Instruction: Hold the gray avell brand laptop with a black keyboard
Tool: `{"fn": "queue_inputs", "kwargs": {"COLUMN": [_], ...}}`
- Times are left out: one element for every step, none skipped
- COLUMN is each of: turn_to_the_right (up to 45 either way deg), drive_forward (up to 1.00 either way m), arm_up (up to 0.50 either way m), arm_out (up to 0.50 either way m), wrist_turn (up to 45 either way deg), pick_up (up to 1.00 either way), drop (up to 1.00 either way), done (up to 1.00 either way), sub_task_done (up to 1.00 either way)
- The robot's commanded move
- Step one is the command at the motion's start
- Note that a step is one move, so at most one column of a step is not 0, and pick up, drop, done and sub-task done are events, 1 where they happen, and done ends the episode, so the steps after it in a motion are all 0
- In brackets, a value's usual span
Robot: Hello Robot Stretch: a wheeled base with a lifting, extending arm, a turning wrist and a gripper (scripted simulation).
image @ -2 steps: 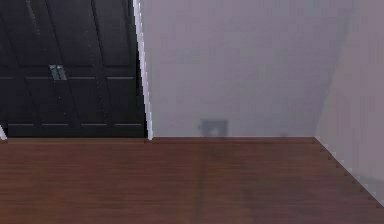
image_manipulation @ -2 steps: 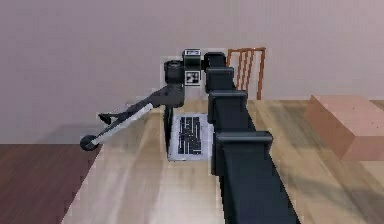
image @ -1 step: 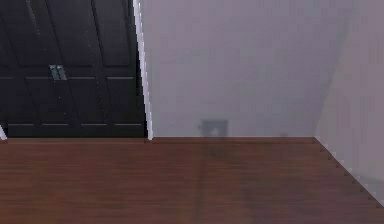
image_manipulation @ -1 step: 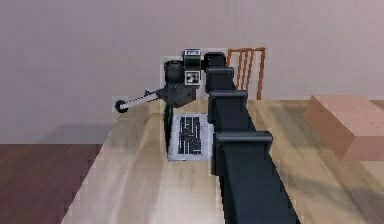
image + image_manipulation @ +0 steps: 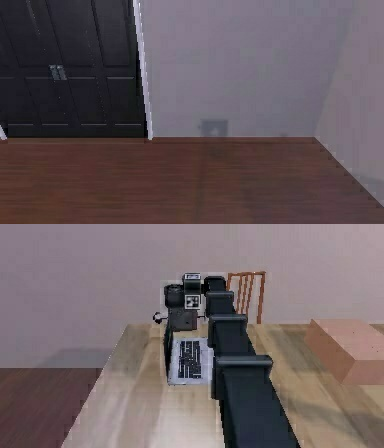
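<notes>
The gray laptop [image 5: 190, 360] is seen open on the light wooden table [image 5: 120, 394], just left of the arm [image 5: 240, 374] stretched across it. The gripper [image 5: 175, 312] is seen at the laptop's far end, and whether anything is held cannot be told. A wooden chair [image 5: 247, 290] is placed beyond the table, a tan block [image 5: 350, 344], possibly a box, to the right, and a dark double door [image 5: 70, 70] in the forward view.

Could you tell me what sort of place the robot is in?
Likely a room in a home, perhaps a study: a wooden table with a laptop on it, a wooden chair behind it, and a dark double door.
</notes>
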Motion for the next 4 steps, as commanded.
{"fn": "queue_inputs", "kwargs": {"turn_to_the_right": [0.0, 0.0, 0.0, 0.0], "drive_forward": [0.00, 0.00, 0.00, 0.00], "arm_up": [-0.30, 0.00, 0.10, 0.00], "arm_out": [0.00, 0.00, 0.00, 0.00], "wrist_turn": [0.0, 0.0, 0.0, 0.0], "pick_up": [0.00, 1.00, 0.00, 0.00], "drop": [0.00, 0.00, 0.00, 0.00], "done": [0.00, 0.00, 0.00, 1.00], "sub_task_done": [0.00, 0.00, 0.00, 0.00]}}
